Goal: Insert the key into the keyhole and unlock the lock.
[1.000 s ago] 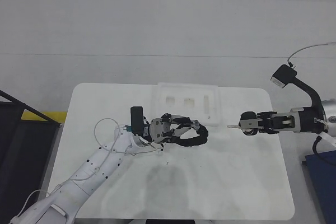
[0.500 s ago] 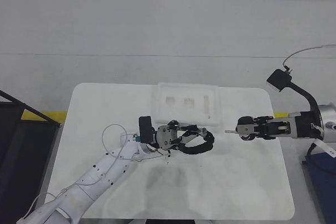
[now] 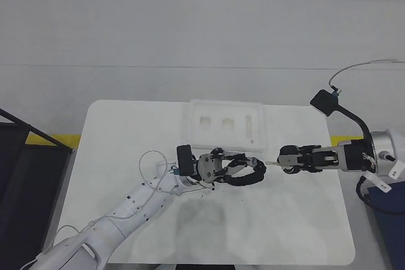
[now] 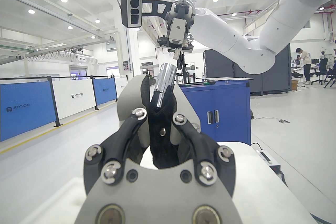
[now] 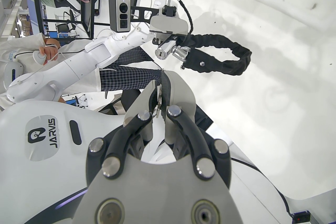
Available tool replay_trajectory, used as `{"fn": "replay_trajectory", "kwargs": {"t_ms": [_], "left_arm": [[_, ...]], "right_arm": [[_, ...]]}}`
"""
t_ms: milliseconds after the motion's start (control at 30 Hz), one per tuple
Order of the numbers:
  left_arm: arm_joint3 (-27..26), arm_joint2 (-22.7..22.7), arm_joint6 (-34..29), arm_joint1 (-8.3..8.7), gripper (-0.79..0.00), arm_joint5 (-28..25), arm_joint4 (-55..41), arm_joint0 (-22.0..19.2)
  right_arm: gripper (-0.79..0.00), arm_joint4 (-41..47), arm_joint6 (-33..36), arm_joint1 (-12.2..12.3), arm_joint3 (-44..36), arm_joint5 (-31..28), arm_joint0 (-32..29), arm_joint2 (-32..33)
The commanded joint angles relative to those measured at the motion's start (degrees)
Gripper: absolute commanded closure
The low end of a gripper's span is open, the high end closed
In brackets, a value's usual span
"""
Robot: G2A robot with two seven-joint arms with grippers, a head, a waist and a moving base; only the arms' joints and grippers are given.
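White table (image 3: 121,145), white foam tray (image 3: 258,108) at far edge

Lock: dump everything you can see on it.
The lock is a closed loop in a black fabric sleeve, joined by a shiny chrome cylinder whose keyhole faces the key. The left gripper clamps it at the sleeved end below the cylinder, off the table. The key tip is close but not inserted.

I have the left arm in from 7 o'clock, left gripper (image 3: 231,167) aimed at 3 o'clock, clamped on the lock (image 4: 164,83). Right arm in from 3 o'clock, right gripper (image 3: 283,161) aimed at 9, pinching the key (image 5: 158,99).
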Motion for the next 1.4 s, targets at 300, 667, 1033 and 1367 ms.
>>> {"fn": "replay_trajectory", "kwargs": {"t_ms": [300,667,1033,1367], "left_arm": [[2.35,1.35,-0.30,-2.06,0.000,1.35,3.39,-2.31],[4.20,0.42,0.33,-2.87,0.000,1.58,4.26,-2.53],[4.71,-0.16,0.32,-3.34,0.000,0.79,6.07,-2.57],[5.33,-0.93,0.39,-3.70,0.000,0.57,6.65,-2.26]], "right_arm": [[0.000,1.28,-2.00,1.29,-0.38,2.01,-0.21,-1.88],[0.000,0.71,-2.70,2.26,-0.12,2.70,0.26,-3.03],[0.000,0.05,-4.47,2.51,0.72,2.25,1.28,-5.04],[0.000,-0.49,-4.84,2.94,1.33,2.39,1.56,-5.59]]}}
